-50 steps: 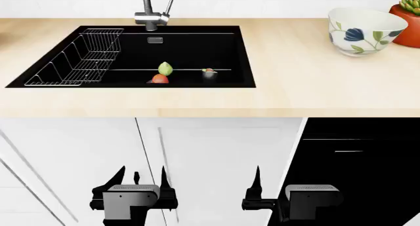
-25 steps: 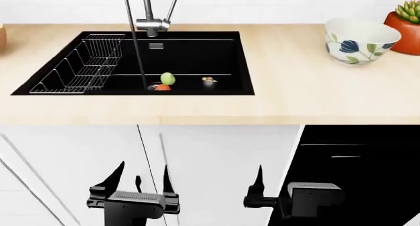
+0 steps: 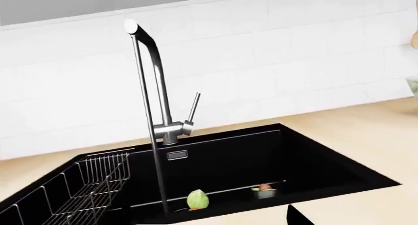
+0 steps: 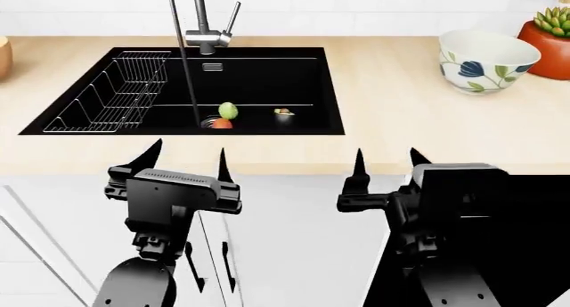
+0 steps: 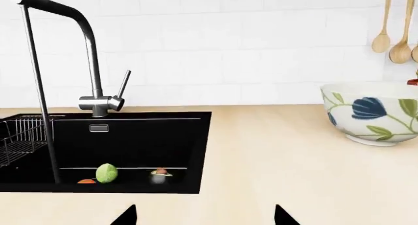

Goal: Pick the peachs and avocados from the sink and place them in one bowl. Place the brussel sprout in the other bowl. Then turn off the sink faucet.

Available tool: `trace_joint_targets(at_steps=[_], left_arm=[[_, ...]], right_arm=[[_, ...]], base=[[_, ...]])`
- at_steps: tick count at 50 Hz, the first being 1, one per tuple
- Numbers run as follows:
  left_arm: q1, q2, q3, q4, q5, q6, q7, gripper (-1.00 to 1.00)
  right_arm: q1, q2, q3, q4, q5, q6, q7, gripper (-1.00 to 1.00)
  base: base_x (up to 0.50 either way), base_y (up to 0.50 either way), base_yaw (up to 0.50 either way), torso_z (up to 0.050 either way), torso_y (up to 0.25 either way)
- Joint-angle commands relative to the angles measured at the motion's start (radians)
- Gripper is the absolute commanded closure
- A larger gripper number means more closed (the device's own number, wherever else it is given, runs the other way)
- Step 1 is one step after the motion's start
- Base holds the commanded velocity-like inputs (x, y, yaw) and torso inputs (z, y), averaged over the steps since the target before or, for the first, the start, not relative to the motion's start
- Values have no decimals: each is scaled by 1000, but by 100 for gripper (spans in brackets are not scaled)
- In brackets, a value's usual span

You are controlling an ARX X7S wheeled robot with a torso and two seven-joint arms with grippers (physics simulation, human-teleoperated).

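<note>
The black sink (image 4: 267, 73) holds a yellow-green brussel sprout (image 4: 228, 110) with a red-orange peach (image 4: 221, 124) just in front of it, near the basin's front wall. A small grey piece with a red-green top (image 4: 283, 113) lies to their right; I cannot tell what it is. The steel faucet (image 4: 203, 27) stands behind the sink, and a thin stream runs from its spout. The flowered white bowl (image 4: 485, 60) is at the far right. My left gripper (image 4: 189, 153) and right gripper (image 4: 386, 157) are open and empty in front of the counter edge.
A steel wire rack (image 4: 111, 93) fills the sink's left part. An orange-red plant pot (image 4: 548, 33) stands behind the bowl. Wooden spoons (image 5: 392, 34) hang on the tiled wall. White cabinet doors and a black appliance front lie below the counter.
Both grippers have risen from low in front of the cabinets to the counter's front edge. The head view has shifted, showing the sink a little lower and smaller.
</note>
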Motion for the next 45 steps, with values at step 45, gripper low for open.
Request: trace_joint_targets(at_steps=[45], left_arm=[[-705,-31,-46,-551,-72,-203,-22,-100]], right_arm=[[747,-14,-103,780,-39,78,42,-100]], base=[[270,287,0,3,0]])
